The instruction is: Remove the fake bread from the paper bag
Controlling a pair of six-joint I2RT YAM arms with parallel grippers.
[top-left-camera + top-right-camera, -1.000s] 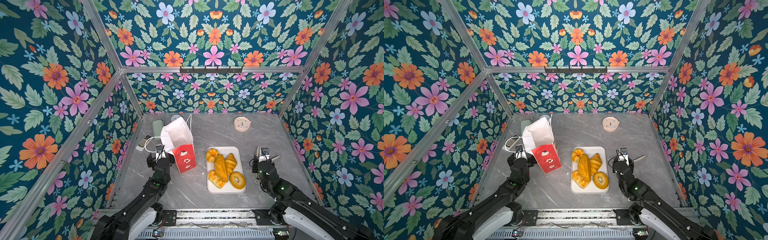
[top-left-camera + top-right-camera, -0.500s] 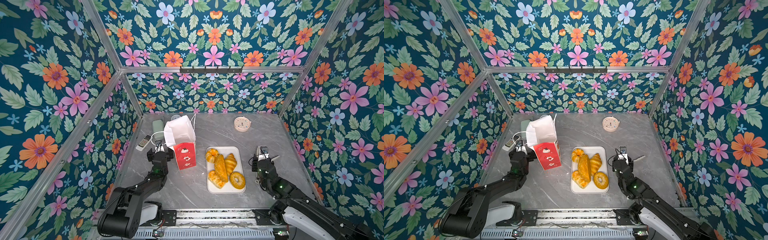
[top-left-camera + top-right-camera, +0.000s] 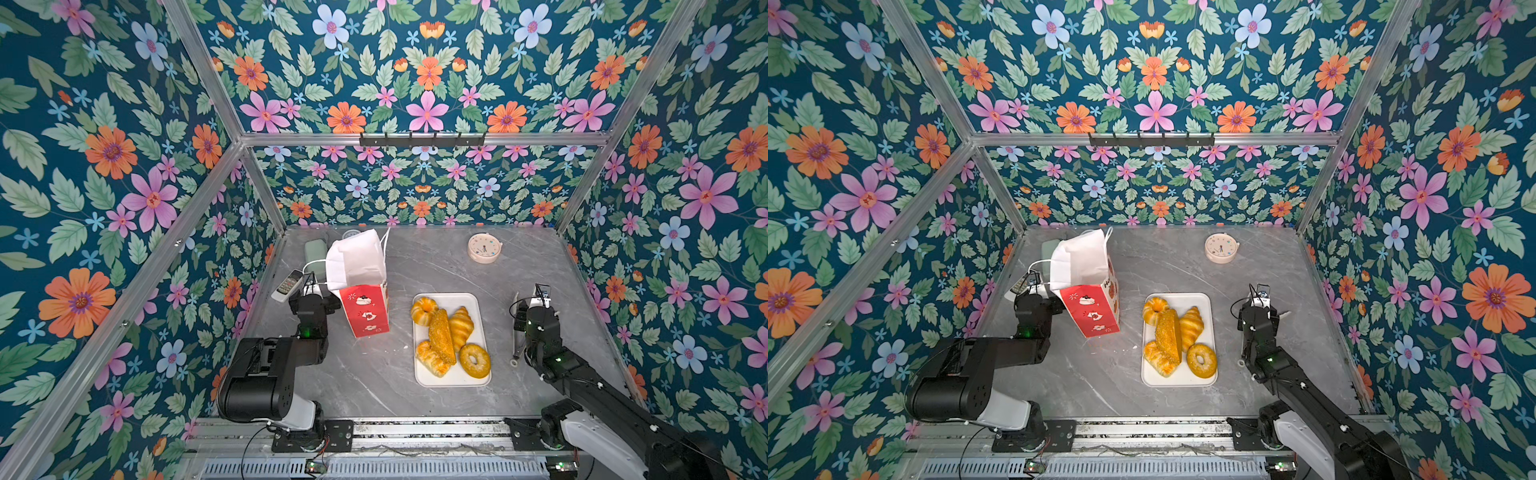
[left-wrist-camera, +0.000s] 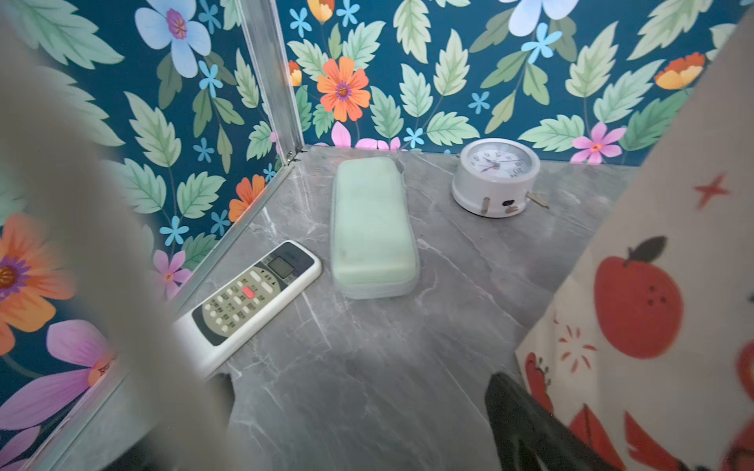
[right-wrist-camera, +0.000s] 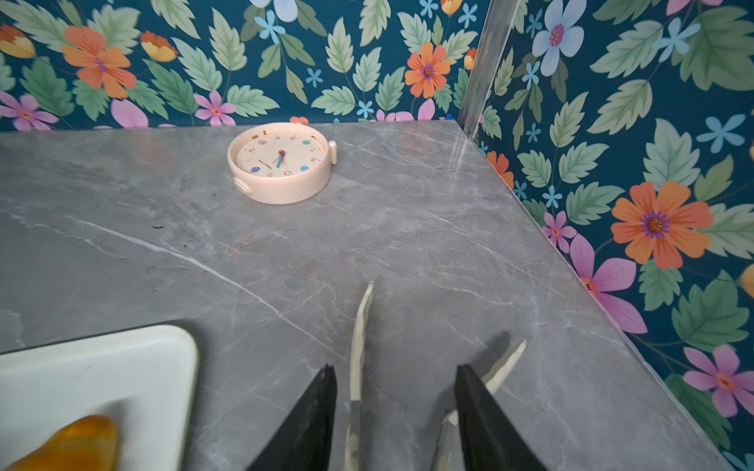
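**A:** Where is the fake bread [image 3: 441,336]?

**B:** All 5 pieces lie on the white tray [image 3: 457,380], mid-table and right of the paper bag [image 3: 363,307]. The fluted bun [image 3: 422,309] is far-left and the croissant [image 3: 461,326] far-right. The seeded loaf lies down the middle, with the braided roll [image 3: 430,358] near-left and the ring bagel [image 3: 474,360] near-right.

**A:** And the bag?

**B:** It stands on its red base, white mouth gaping, apart from the tray.

**A:** The left gripper [image 3: 318,291]?

**B:** It is just left of the bag, spread wide, with nothing between its fingers. 1 black finger [image 4: 526,420] sits by the printed paper, but I cannot tell whether it touches.

**A:** The right gripper [image 5: 393,369]?

**B:** It is right of the tray, part open and empty above cream tongs [image 5: 358,346] whose 2 tips point far.

**A:** Anything else?

**B:** A remote [image 4: 253,297], a green case [image 4: 371,228] and a white clock [image 4: 495,175] sit far-left, and a cream clock [image 3: 483,248] far-right.
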